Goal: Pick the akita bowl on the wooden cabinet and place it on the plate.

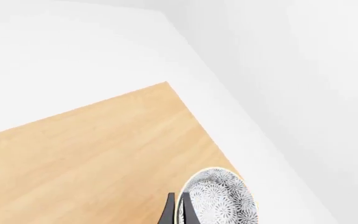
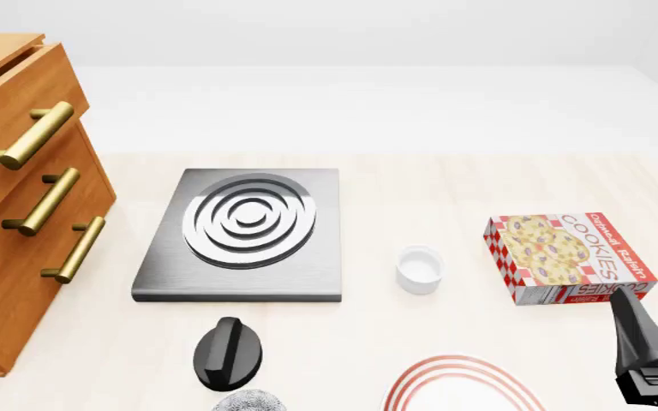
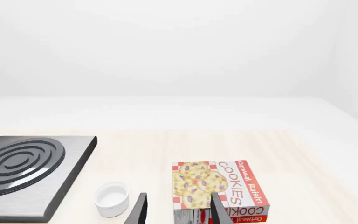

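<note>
I am gripping the bowl (image 1: 219, 198) by its rim in my left gripper (image 1: 177, 210) — fingers narrow, pinching it. The bowl is up at the top of the cabinet (image 2: 14, 205), by its edge. So the pick looks done; carrying it over the plate and releasing is what's left. My right gripper (image 3: 177, 210) is sitting idle — fingers apart, nearer me than the cookies (image 3: 219, 189).

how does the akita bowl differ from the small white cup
The akita bowl carries a fine black-and-white speckled pattern; the small white cup is plain. The bowl is pinched at its rim by the left gripper; the cup stands free between the burner plate and the cookie box. Both are round.
</note>
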`<state>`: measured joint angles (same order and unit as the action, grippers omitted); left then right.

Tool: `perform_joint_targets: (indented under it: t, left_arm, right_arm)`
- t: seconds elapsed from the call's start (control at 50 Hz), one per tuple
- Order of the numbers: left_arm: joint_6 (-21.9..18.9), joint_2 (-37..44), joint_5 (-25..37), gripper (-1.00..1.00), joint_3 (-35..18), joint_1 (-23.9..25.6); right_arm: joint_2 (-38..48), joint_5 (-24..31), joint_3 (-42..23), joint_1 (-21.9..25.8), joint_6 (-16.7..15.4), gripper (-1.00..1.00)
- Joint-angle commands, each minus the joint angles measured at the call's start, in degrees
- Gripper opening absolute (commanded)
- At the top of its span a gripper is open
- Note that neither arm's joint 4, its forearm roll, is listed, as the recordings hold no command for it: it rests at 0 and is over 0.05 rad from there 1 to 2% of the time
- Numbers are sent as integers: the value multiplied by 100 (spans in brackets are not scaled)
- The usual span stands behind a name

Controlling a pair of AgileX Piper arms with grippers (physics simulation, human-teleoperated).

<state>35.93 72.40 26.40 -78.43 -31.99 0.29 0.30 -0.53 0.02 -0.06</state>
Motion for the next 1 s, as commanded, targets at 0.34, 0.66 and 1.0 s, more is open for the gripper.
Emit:
perform_joint_targets:
  t: [0.34, 0.66, 1.0]
  left_arm:
    - [332, -649, 726, -100, -458, 842]
    - [370, -831, 994, -100, -709, 1316]
    - [327, -1043, 1134, -100, -648, 2106]
  right_arm:
    - [0, 0, 0, -1, 1, 100]
    - [0, 0, 0, 0, 0, 100]
    - [0, 0, 0, 0, -1, 100]
